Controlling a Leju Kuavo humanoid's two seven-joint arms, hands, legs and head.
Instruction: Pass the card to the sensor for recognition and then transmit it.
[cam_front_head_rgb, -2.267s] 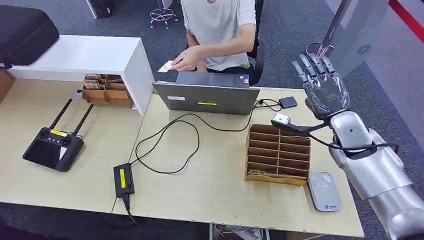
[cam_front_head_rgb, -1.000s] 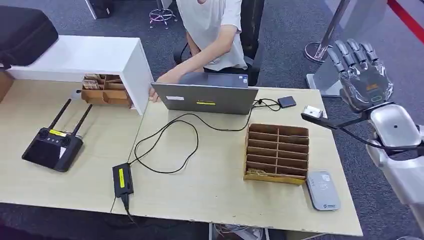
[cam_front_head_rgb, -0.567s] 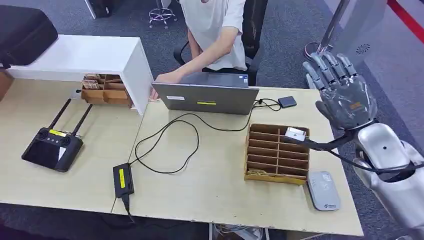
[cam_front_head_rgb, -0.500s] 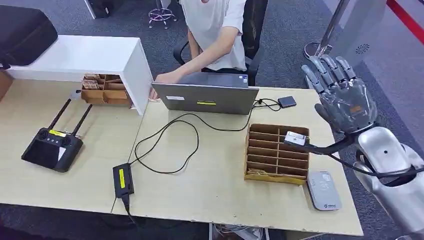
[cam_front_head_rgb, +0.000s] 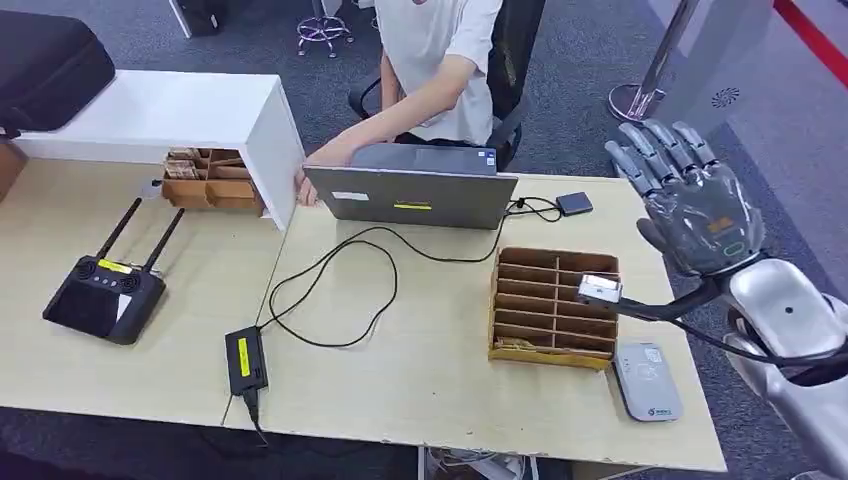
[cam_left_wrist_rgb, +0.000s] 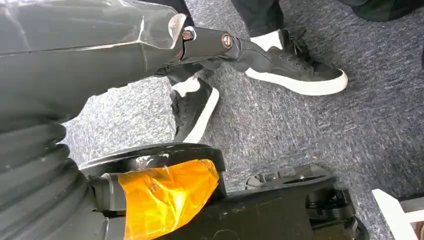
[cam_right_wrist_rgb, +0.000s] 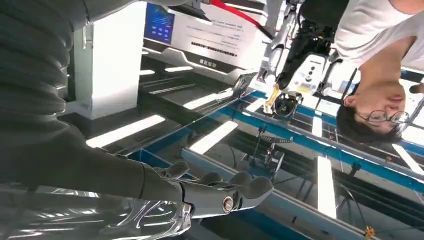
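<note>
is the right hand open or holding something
Open. The right hand is raised beside the desk with its fingers spread and straight, and nothing is in them in the head view.

Wood table (cam_front_head_rgb: 430, 380): laptop (cam_front_head_rgb: 412, 196) at back; right of it divider box (cam_front_head_rgb: 553, 308), reader (cam_front_head_rgb: 648, 381); left of it white shelf (cam_front_head_rgb: 170, 112), remote (cam_front_head_rgb: 103, 288), power brick (cam_front_head_rgb: 246, 361).

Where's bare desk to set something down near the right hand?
Bare: the front strip between the power brick and the divider box, below the cable loop. Crowded: the right edge, with card reader, box and right hand.
</note>
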